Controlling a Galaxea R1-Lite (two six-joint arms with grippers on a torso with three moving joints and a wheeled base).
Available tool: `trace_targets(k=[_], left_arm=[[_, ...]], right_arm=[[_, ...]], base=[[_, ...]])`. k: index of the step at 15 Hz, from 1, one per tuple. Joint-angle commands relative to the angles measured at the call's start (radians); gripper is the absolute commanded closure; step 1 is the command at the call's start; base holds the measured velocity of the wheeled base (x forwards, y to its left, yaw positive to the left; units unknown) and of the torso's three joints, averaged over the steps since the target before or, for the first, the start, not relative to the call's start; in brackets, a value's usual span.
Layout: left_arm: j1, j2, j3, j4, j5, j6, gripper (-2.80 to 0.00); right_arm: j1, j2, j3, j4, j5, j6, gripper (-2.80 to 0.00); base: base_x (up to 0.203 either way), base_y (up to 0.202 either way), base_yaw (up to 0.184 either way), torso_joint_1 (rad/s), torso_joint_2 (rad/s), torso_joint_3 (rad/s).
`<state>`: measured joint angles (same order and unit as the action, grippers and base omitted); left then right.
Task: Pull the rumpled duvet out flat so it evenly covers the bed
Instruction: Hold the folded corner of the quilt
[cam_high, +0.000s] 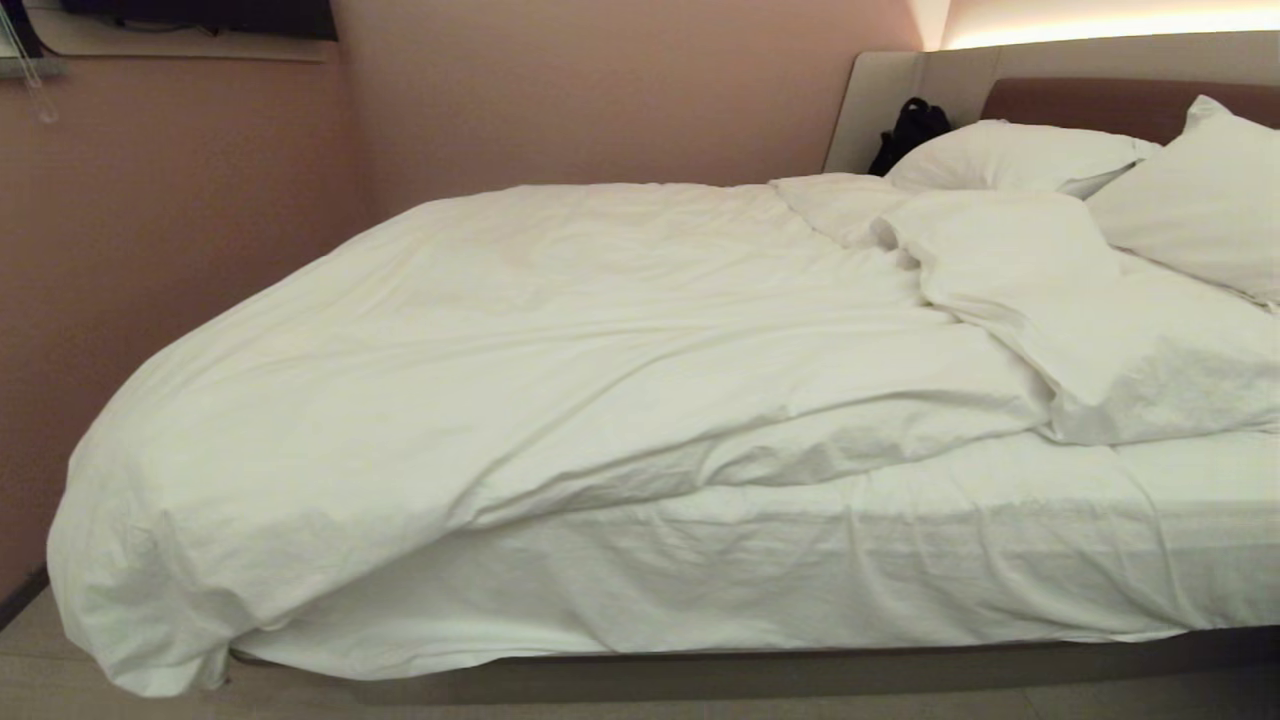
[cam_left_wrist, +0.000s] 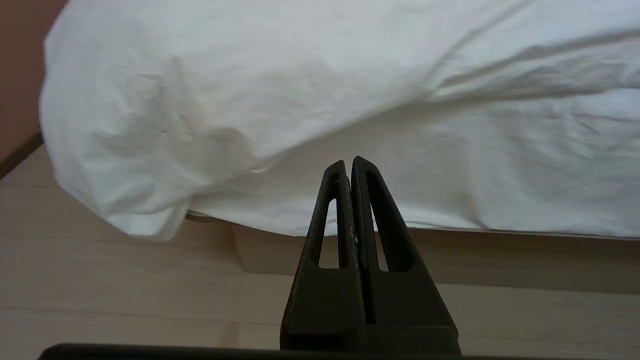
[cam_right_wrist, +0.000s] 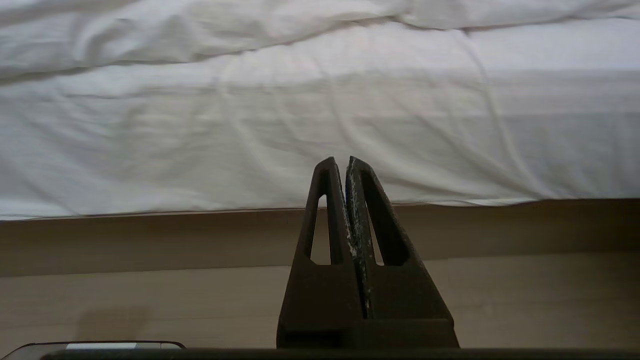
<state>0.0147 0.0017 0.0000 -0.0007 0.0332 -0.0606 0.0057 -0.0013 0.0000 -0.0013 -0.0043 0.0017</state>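
Note:
The puffy white duvet (cam_high: 520, 340) lies rumpled and skewed across the bed (cam_high: 900, 560). It bunches toward the far side and the foot, its corner (cam_high: 140, 640) hanging over the foot end near the floor. A folded-back part sits near the pillows, and the near strip of sheeted mattress lies bare. Neither arm shows in the head view. My left gripper (cam_left_wrist: 348, 162) is shut and empty, held low in front of the mattress side, near the duvet's drooping corner (cam_left_wrist: 145, 150). Further along that side, my right gripper (cam_right_wrist: 341, 162) is shut and empty, facing the sheet (cam_right_wrist: 320, 125).
Two white pillows (cam_high: 1010, 155) lean against the brown headboard (cam_high: 1100, 105), with a black bag (cam_high: 910, 130) beside them. A pink wall (cam_high: 150, 250) runs close along the bed's foot end and far side. Pale wooden floor (cam_left_wrist: 125, 290) lies between me and the grey-beige base (cam_right_wrist: 150, 235).

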Motion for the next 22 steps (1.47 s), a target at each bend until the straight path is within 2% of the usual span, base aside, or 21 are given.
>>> trace_targets(k=[1, 16, 22], left_arm=[[0.001, -0.002, 0.000, -0.001, 0.001, -0.002, 0.00], [0.001, 0.000, 0.000, -0.044, -0.003, -0.007, 0.00], [0.001, -0.001, 0.000, -0.044, -0.003, -0.005, 0.00]], right_arm=[[0.000, 0.001, 0.000, 0.000, 0.000, 0.001, 0.00], [0.000, 0.001, 0.000, 0.000, 0.000, 0.000, 0.00], [0.000, 0.001, 0.000, 0.000, 0.000, 0.000, 0.00]], base=[[0.000, -0.195, -0.001, 0.002, 0.00, 0.000], [0.000, -0.190, -0.001, 0.003, 0.00, 0.003], [0.000, -0.014, 0.000, 0.000, 0.00, 0.000]])
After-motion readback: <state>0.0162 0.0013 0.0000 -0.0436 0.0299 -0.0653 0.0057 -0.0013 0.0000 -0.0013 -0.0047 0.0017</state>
